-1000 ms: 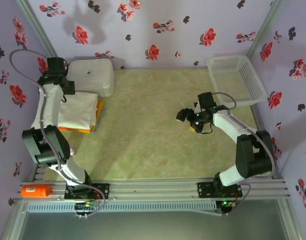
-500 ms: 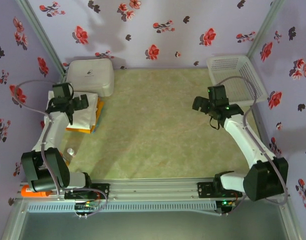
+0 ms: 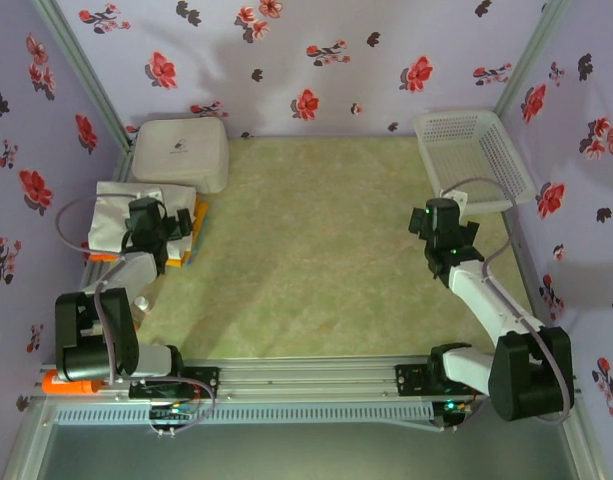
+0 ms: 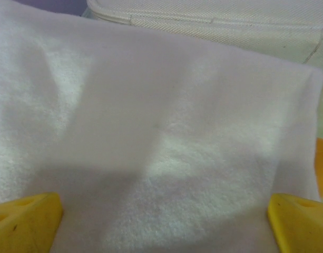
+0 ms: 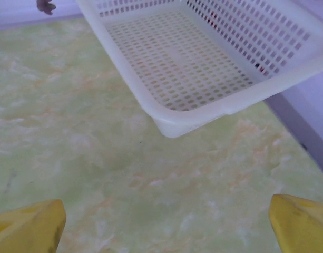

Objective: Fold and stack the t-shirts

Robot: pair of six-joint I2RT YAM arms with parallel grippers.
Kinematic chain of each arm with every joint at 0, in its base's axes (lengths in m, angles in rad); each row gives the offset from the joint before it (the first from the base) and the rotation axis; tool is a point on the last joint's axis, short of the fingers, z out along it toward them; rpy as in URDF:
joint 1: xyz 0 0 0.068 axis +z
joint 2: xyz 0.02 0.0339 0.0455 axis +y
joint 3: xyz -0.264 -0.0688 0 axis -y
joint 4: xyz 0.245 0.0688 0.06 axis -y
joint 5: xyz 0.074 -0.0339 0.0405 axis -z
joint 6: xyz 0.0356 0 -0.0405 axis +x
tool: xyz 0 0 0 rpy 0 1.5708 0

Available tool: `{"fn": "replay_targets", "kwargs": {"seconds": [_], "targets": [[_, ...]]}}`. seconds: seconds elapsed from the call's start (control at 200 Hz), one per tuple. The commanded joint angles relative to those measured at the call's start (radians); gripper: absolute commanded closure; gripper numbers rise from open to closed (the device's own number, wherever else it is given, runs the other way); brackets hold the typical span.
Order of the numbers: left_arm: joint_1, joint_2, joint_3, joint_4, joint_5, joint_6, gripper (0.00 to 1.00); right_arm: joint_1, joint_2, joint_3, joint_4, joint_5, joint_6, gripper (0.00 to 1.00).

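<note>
Floral walls [image 3: 336, 60]; green bench [image 3: 306, 260] open mid-field. t-shirts [image 3: 111, 205] stacked at left edge, basket [image 3: 476, 160] in far-right corner. left hand [image 4: 161, 226], right hand [image 5: 161, 226] both wide.

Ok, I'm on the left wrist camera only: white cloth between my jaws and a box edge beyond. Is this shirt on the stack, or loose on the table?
Observer: On the stack. The off-white t-shirt lies over a yellow t-shirt and an orange t-shirt, whose edges peek out beneath it.
Operator: Is the right arm carrying anything?
Observer: No. The right gripper hangs over bare table, jaws open, holding nothing.
Operator: What's nearest it?
Observer: The white mesh basket, in the table's far right corner, just beyond the jaws.
</note>
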Motion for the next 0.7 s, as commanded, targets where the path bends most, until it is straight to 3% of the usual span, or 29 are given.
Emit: {"fn": "replay_targets", "kwargs": {"seconds": [0.0, 0.115, 0.24, 0.375, 0.54, 0.69], "targets": [[-0.023, 0.023, -0.083, 0.206, -0.051, 0.037, 0.00, -0.016, 0.002, -0.091, 0.291, 0.069, -0.110, 0.01], [-0.033, 0.035, -0.119, 0.278, -0.067, 0.052, 0.00, -0.035, 0.087, -0.098, 0.372, 0.045, -0.102, 0.01], [-0.041, 0.015, -0.154, 0.329, -0.042, 0.077, 0.00, -0.040, 0.186, -0.178, 0.624, -0.001, -0.122, 0.01], [-0.057, -0.016, -0.223, 0.442, -0.012, 0.078, 0.00, -0.051, 0.270, -0.191, 0.707, -0.024, -0.121, 0.01], [-0.065, 0.056, -0.249, 0.579, 0.011, 0.064, 0.00, -0.065, 0.373, -0.231, 0.877, -0.034, -0.111, 0.01], [-0.095, 0.186, -0.288, 0.784, 0.002, 0.109, 0.00, -0.083, 0.371, -0.218, 0.826, -0.090, -0.093, 0.01]]}}
